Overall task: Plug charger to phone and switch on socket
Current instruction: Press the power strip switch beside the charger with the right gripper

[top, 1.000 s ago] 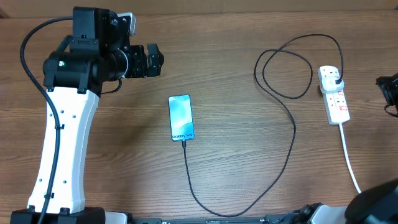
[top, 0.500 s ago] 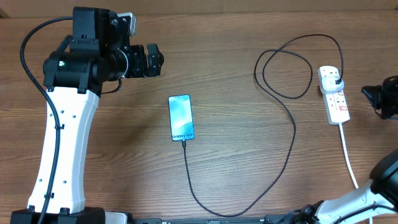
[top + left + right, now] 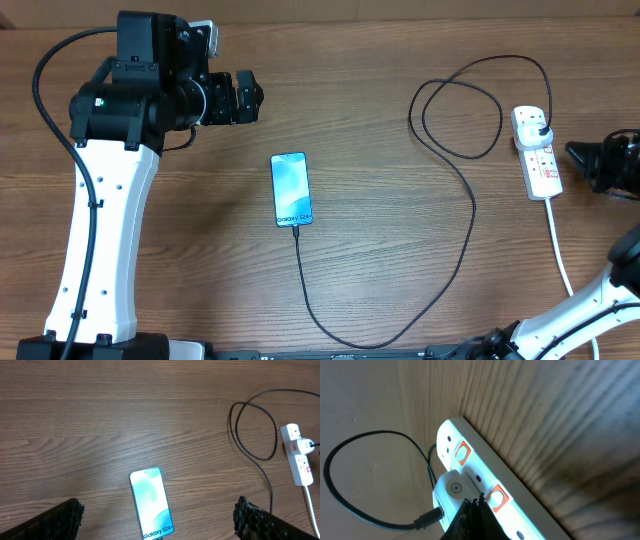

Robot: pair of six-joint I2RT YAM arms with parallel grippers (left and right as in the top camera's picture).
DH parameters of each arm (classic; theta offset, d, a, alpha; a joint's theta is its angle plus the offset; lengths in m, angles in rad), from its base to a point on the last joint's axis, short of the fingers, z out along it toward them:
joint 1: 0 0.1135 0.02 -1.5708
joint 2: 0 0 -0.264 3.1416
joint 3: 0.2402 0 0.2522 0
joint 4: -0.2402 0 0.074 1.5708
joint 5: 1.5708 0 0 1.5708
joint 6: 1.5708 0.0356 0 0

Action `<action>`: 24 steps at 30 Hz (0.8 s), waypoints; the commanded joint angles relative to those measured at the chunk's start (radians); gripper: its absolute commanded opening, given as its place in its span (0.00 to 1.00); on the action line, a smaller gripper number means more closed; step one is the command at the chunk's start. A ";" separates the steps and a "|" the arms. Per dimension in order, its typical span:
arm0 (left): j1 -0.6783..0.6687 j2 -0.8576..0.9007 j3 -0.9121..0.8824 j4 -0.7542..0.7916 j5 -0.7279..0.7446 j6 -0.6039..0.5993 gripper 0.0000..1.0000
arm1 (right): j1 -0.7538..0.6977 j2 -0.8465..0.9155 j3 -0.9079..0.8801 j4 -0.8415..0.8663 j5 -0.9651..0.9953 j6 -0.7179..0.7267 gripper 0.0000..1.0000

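You have the phone (image 3: 291, 190) flat mid-worktop (image 3: 380, 90), with the charger (image 3: 300, 265) tip at its Galaxy-lettered short edge. The cable runs to the near edge, swings right and up, loops once and ends at the adapter (image 3: 538, 126) seated in the socket (image 3: 543, 170) far right. Your left fingers (image 3: 62, 517) hang spread wide and empty above the phone; your right fingers (image 3: 475, 522) look pinched together, tip just beside an orange-red switch (image 3: 496, 498), contact unclear.
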State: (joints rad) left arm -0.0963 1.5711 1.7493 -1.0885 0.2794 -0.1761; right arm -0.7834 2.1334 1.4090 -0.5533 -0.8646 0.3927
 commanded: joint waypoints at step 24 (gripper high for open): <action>0.005 0.005 0.006 0.000 -0.006 0.019 1.00 | 0.071 0.023 -0.146 0.211 -0.008 0.031 0.04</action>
State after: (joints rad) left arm -0.0963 1.5711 1.7496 -1.0889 0.2794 -0.1761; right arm -0.7372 2.1410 1.2747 -0.3386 -0.8795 0.4191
